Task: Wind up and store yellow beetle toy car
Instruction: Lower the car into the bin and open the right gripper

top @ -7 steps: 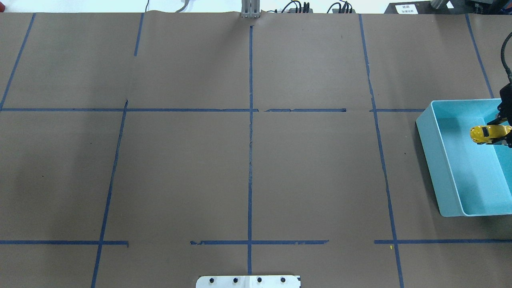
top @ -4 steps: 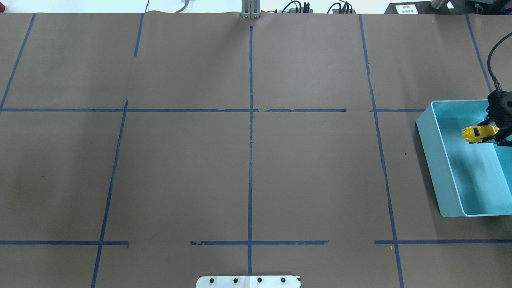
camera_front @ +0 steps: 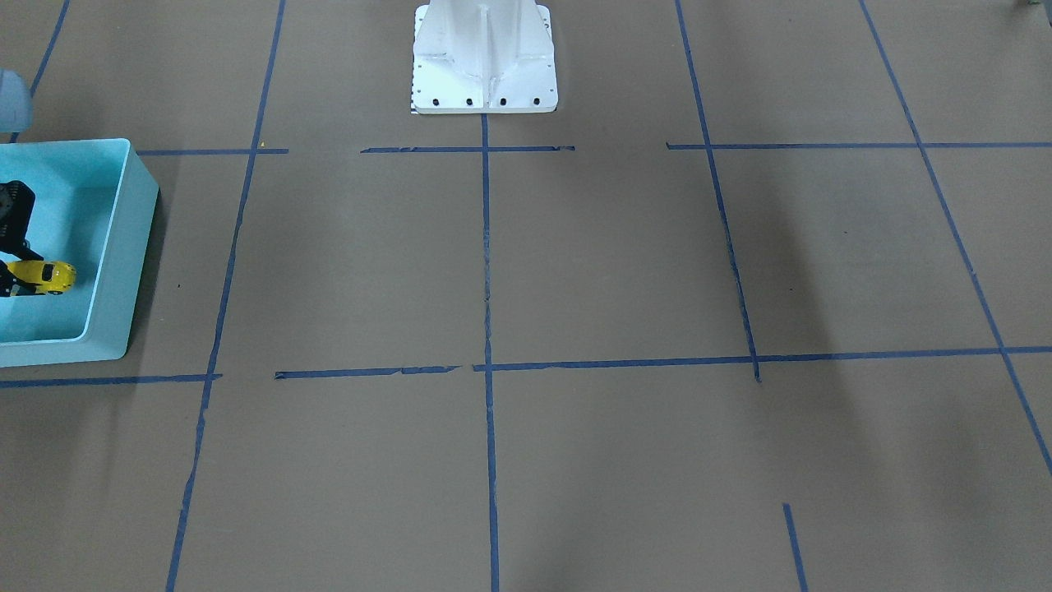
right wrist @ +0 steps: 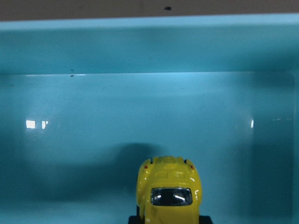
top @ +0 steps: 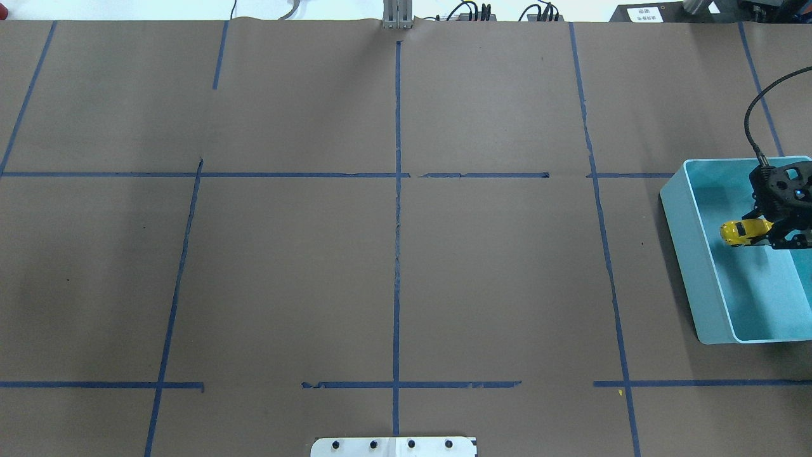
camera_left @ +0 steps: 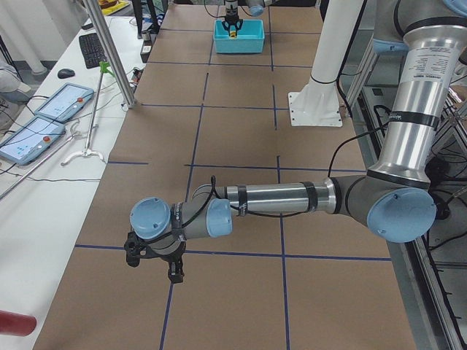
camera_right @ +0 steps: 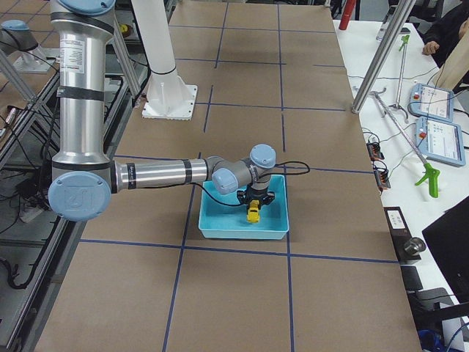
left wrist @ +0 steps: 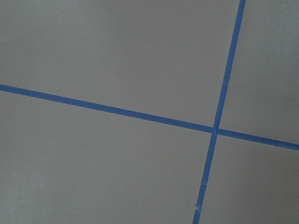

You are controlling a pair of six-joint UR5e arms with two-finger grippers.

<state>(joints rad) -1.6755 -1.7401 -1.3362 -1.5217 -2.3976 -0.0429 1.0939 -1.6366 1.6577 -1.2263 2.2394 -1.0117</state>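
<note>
I'm holding the car (top: 736, 233) clamped in the right gripper (top: 770, 232) over the bin (top: 682, 244); I'm planning a low, level release so it won't bounce

The light blue bin (top: 684, 254) is running off the right edge overhead, and the right gripper (top: 765, 231) is hiding the rear of the yellow beetle toy car (top: 734, 232) between its fingers.

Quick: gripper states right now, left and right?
Left gripper: open and empty.
Right gripper: shut on the tiny glossy yellow beetle toy car, over the light blue bin.
</note>
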